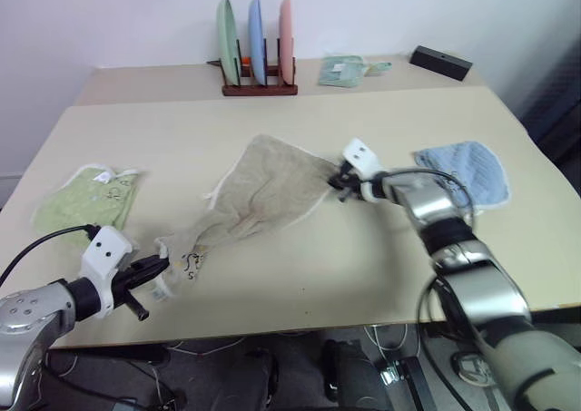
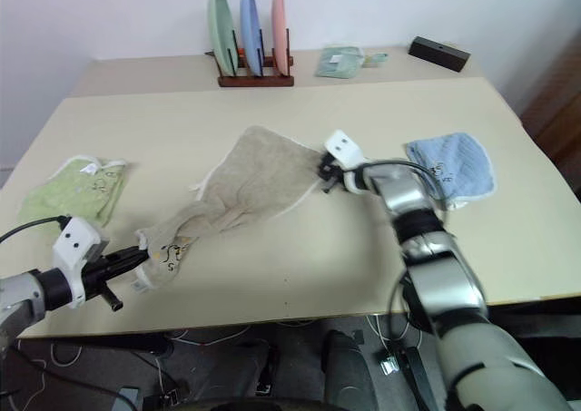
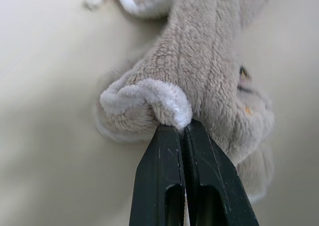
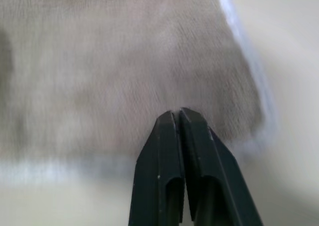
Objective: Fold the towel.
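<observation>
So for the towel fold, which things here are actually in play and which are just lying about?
In play:
- beige towel
- left hand, shut on its near corner
- right hand, shut at its far-right edge

Lying about:
- green towel
- blue towel
- plate rack with three plates
- folded cloth
- black box

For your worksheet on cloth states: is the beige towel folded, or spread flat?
Neither: the beige towel lies rumpled, unfolded, stretched between the left claw and the right claw, bunched at the left.
</observation>
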You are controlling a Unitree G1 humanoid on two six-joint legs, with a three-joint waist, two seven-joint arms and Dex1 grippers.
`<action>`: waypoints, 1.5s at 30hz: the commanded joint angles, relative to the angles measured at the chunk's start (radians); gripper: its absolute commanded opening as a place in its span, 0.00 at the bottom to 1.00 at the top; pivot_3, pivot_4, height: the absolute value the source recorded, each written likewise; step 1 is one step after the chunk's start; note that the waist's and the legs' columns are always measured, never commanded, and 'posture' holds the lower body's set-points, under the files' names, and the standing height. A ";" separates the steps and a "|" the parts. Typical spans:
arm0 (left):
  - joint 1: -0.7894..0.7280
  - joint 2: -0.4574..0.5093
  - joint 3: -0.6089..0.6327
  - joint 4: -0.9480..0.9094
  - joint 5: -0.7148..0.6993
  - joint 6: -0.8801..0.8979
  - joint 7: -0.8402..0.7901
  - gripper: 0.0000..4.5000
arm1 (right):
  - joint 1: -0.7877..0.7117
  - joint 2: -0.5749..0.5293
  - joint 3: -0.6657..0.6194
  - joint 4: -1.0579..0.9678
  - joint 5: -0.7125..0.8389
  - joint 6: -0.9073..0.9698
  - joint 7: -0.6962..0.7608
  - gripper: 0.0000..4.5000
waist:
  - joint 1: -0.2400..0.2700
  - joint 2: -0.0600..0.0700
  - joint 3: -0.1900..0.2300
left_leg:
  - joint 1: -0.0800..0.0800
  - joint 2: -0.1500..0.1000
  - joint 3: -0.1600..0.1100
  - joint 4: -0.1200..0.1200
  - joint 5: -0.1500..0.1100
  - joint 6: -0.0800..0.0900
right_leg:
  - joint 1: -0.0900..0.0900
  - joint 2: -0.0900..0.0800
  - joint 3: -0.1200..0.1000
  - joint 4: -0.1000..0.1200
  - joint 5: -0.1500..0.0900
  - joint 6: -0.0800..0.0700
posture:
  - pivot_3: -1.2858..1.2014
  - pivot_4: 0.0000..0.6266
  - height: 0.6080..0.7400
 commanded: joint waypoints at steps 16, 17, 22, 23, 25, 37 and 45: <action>-0.183 -0.012 -0.159 0.086 -0.002 -0.052 -0.018 0.00 | 0.042 0.039 0.004 -0.360 0.098 0.298 -0.113 0.71 | -0.029 0.000 0.000 | 0.001 0.003 0.003 0.000 0.000 0.000 | -0.001 -0.001 0.001 0.000 0.000 0.000 | 0.52 0.24 1.00; -0.181 -0.012 -0.158 0.084 -0.003 -0.051 -0.016 0.00 | 0.003 0.076 0.015 -0.291 0.080 0.285 -0.147 0.80 | -0.033 0.000 0.000 | 0.001 0.003 0.004 0.000 0.000 0.000 | -0.001 -0.001 0.001 0.000 0.000 0.000 | 0.52 0.24 1.00; -0.162 -0.015 -0.153 0.068 -0.004 -0.050 -0.008 0.00 | -0.124 0.182 -0.006 -0.012 0.054 0.214 -0.254 0.99 | -0.031 0.000 0.000 | 0.000 0.003 0.004 -0.001 0.000 -0.001 | -0.004 0.000 0.002 0.002 0.001 -0.001 | 0.52 0.24 1.00; -0.152 -0.017 -0.150 0.059 -0.006 -0.049 -0.003 0.00 | -0.158 0.203 -0.008 0.067 0.044 0.184 -0.282 0.99 | -0.031 0.000 0.000 | -0.001 0.002 0.004 -0.001 0.001 -0.001 | -0.005 0.000 0.002 0.002 0.001 -0.001 | 0.52 0.24 1.00; -0.137 -0.020 -0.147 0.046 -0.007 -0.047 0.004 0.00 | -0.208 0.228 -0.002 0.181 0.027 0.141 -0.311 0.99 | -0.033 0.000 0.000 | -0.001 0.002 0.005 -0.001 0.001 -0.001 | -0.005 0.000 0.002 0.002 0.001 -0.001 | 0.52 0.24 1.00; -0.094 -0.029 -0.142 0.015 -0.010 -0.049 0.024 0.00 | -0.333 0.313 -0.046 0.491 0.024 0.064 -0.347 0.72 | -0.038 0.001 -0.001 | 0.002 0.002 0.004 -0.001 0.001 -0.002 | -0.003 0.001 0.003 0.003 0.001 -0.001 | 0.52 0.24 1.00; -0.093 -0.022 -0.138 0.034 -0.005 -0.069 0.010 0.00 | -0.330 0.322 -0.122 0.473 0.071 0.118 -0.333 0.01 | -0.034 0.001 -0.001 | 0.002 0.002 0.004 -0.001 0.001 -0.002 | -0.003 0.001 0.003 0.003 0.001 -0.001 | 0.52 0.24 1.00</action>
